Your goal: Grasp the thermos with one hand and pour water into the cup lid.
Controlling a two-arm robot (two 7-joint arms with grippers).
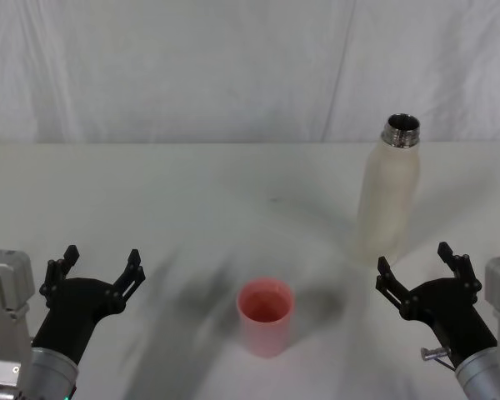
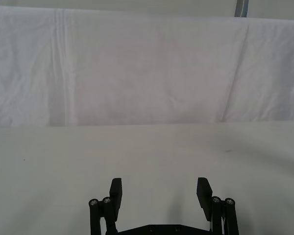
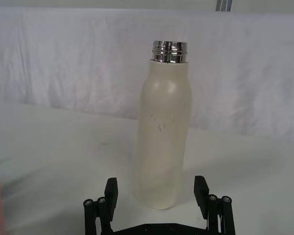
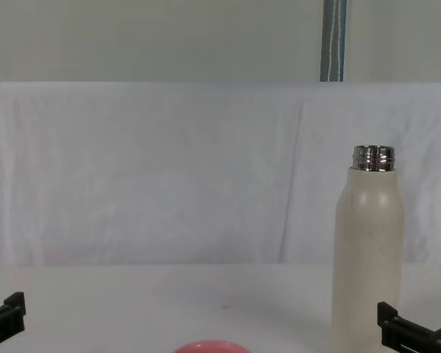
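Head view: thermos [image 1: 388, 193] upright, uncapped, far right on the table [image 1: 192, 192]; cup lid [image 1: 265, 315] near centre, mouth up. Right gripper [image 1: 418, 267] gapes just short of the thermos, aligned for grasping. Left gripper [image 1: 100, 267] parked, spread.

Right wrist view: thermos [image 3: 164, 127] centred between the fingers [image 3: 110, 191], untouched.

Chest view: lid rim [image 4: 209, 346] left of the thermos [image 4: 367, 257].

The tall cream-white matt thermos [image 3: 162, 142] has a shiny threaded steel neck [image 3: 169, 51]. The small pink plastic-looking cup lid [image 1: 265, 315] looks smooth. White creased cloth backdrop [image 4: 169, 169] hangs behind.
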